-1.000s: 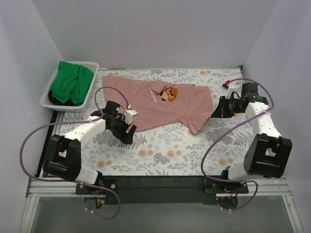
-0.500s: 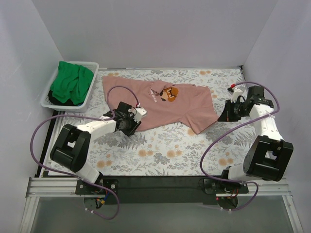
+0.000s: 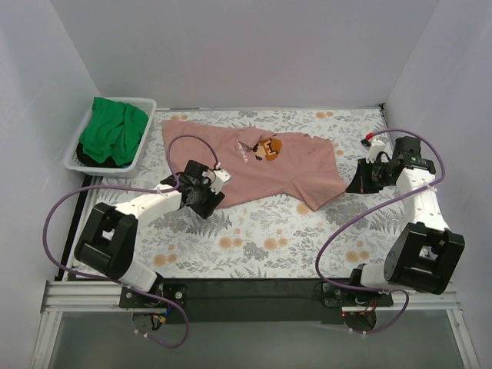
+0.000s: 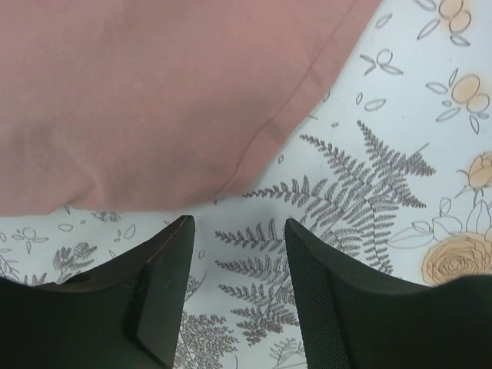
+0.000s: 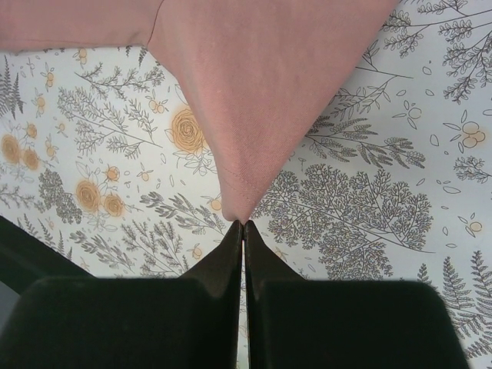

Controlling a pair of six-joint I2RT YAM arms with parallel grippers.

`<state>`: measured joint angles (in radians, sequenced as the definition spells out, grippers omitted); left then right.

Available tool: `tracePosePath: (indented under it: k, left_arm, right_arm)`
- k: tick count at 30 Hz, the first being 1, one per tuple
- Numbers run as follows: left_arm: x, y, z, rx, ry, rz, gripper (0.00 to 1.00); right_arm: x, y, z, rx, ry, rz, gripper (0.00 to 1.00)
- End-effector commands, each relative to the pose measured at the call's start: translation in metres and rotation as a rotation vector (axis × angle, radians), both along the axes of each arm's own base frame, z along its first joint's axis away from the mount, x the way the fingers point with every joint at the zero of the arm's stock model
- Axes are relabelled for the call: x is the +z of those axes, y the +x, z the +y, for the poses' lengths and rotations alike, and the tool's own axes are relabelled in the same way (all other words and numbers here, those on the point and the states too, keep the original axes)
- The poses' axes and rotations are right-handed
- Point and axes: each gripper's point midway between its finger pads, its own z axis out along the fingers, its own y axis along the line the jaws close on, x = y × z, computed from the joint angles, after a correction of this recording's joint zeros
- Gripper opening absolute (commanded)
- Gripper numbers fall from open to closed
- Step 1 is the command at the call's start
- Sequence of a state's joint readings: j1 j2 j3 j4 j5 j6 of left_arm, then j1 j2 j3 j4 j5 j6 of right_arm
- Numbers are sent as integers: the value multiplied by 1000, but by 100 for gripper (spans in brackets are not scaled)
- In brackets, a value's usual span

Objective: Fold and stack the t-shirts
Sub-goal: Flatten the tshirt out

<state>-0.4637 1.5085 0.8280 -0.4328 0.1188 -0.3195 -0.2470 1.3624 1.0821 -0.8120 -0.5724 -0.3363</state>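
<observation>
The salmon-pink t-shirt (image 3: 261, 165) lies spread out on the floral cloth, its printed chest facing up. The green t-shirt (image 3: 114, 131) is bunched in the white basket (image 3: 146, 108) at the back left. My left gripper (image 3: 209, 201) is open and low at the pink shirt's near-left hem. In the left wrist view the open gripper (image 4: 238, 231) is over bare cloth, with the pink hem (image 4: 154, 92) just ahead of its fingertips. My right gripper (image 3: 352, 184) is shut on the pink shirt's near-right corner. In the right wrist view that gripper (image 5: 244, 224) pinches the tip of the pink shirt (image 5: 261, 84).
The floral grey-and-orange cloth (image 3: 269, 231) covers the table. White walls close in the back and both sides. The arm bases and purple cables sit along the near edge.
My left gripper has moved right and in to the pink shirt's near-left hem. My right gripper has moved a little right, drawing the shirt's corner with it.
</observation>
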Motion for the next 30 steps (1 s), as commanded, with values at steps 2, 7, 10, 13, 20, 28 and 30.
tracePosePath:
  k: [2, 7, 10, 13, 20, 28, 30]
  left_arm:
    - [2, 16, -10, 10, -4, -25, 50]
    - [-21, 28, -3, 50, 50, -32, 46]
    - [-18, 30, -2, 65, 57, -35, 17]
    - [-3, 22, 2, 67, 59, -25, 0]
    - [41, -35, 7, -45, 22, 94, 0]
    - [43, -30, -1, -205, 65, 190, 0]
    - [48, 12, -12, -225, 62, 154, 0]
  right_arm:
    - [3, 0, 2, 6, 17, -6, 1]
    - [7, 2, 1, 3, 15, -14, 1]
    - [8, 2, -1, 0, 4, -15, 1]
    - [11, -1, -3, -1, -15, -28, 1]
    - [23, -18, -8, -4, -38, -55, 1]
    - [38, -4, -7, -14, 8, -76, 1]
    - [48, 23, -8, -32, 57, -86, 1]
